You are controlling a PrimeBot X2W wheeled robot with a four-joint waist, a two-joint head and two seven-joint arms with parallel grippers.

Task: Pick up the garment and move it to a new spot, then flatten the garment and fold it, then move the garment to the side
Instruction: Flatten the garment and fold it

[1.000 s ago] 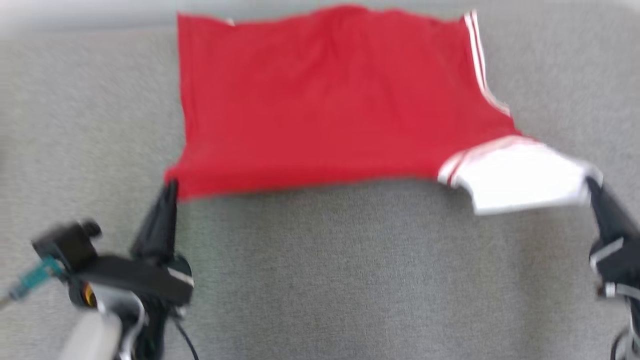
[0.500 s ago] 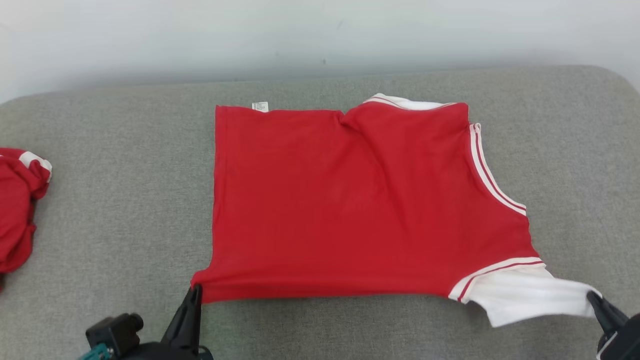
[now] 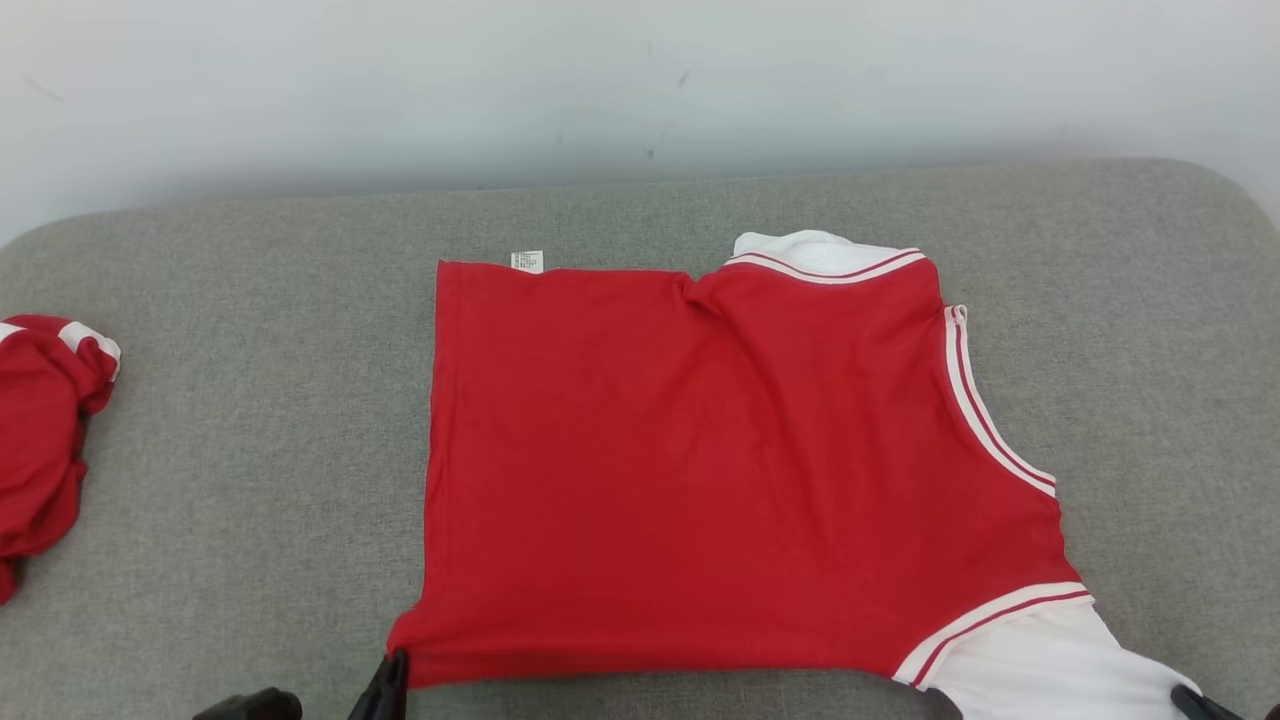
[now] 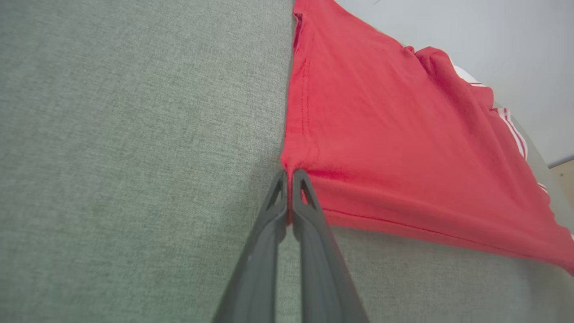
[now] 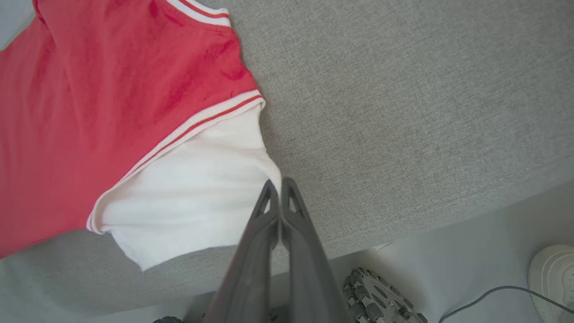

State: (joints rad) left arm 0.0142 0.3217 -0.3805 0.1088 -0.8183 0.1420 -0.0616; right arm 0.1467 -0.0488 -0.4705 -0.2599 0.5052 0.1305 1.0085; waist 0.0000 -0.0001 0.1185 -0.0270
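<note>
At the bottom edge of the head view, left of centre, your left fingers (image 3: 385, 690) are pinched tight on the near left corner of the red garment (image 3: 700, 470). The left wrist view shows the hem bunched between the tips. In the lower right corner, your right fingers (image 3: 1200, 703) are clamped together on the outer edge of the white sleeve (image 3: 1050, 670). The garment lies spread mid-frame on the grey fabric surface (image 3: 250, 480), mostly flat, with a crease beside the sleeve at its far edge. A second red bundle (image 3: 40, 440) sits at the left edge, well apart. A pale wall (image 3: 640, 80) runs behind.
</note>
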